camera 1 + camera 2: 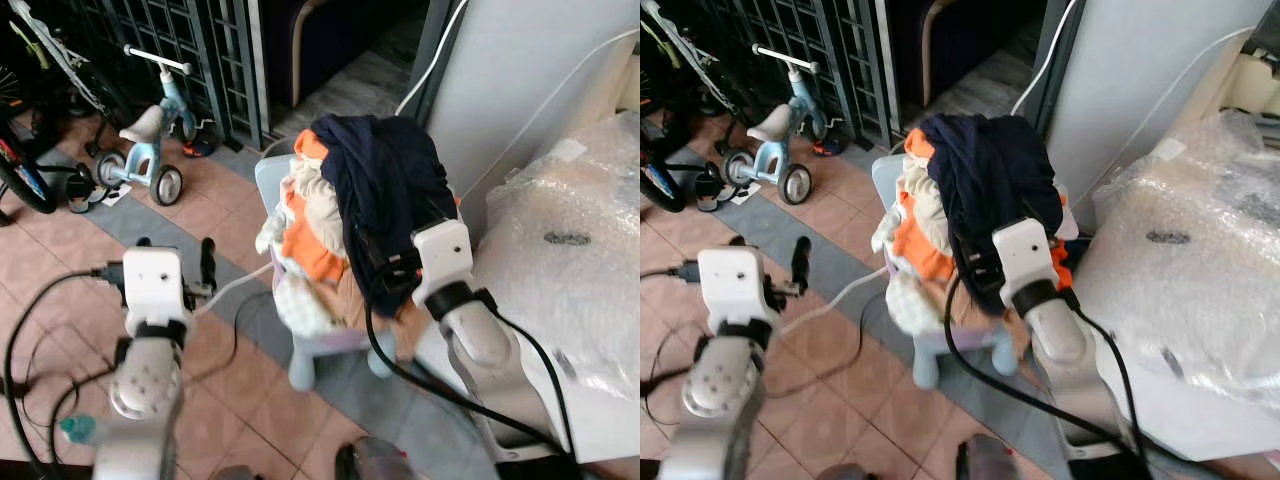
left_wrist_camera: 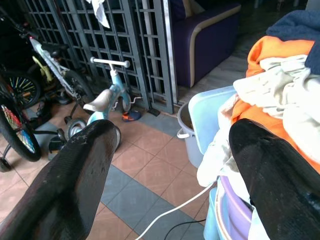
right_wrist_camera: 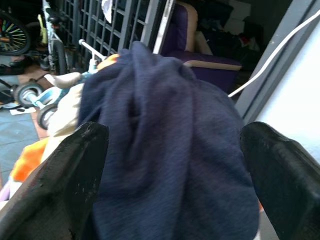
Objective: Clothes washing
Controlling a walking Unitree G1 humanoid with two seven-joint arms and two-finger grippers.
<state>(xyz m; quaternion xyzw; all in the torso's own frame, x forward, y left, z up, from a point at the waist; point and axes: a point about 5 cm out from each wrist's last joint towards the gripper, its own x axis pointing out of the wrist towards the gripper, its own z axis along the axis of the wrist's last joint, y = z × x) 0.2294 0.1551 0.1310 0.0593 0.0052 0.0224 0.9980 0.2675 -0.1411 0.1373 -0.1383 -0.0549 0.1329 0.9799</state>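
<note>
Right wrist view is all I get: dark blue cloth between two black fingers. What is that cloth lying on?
Observer: The navy garment tops a heap of orange and cream clothes on a pale blue child's chair.
Operator: Is the other arm helping?
Observer: No. The left end effector hangs apart over the tiled floor, fingers spread, holding nothing.
Operator: What's beside the heap?
Observer: On the robot's right, something white wrapped in bubble wrap.
Operator: Anything behind?
Observer: A child's blue tricycle by a metal gate.
</note>
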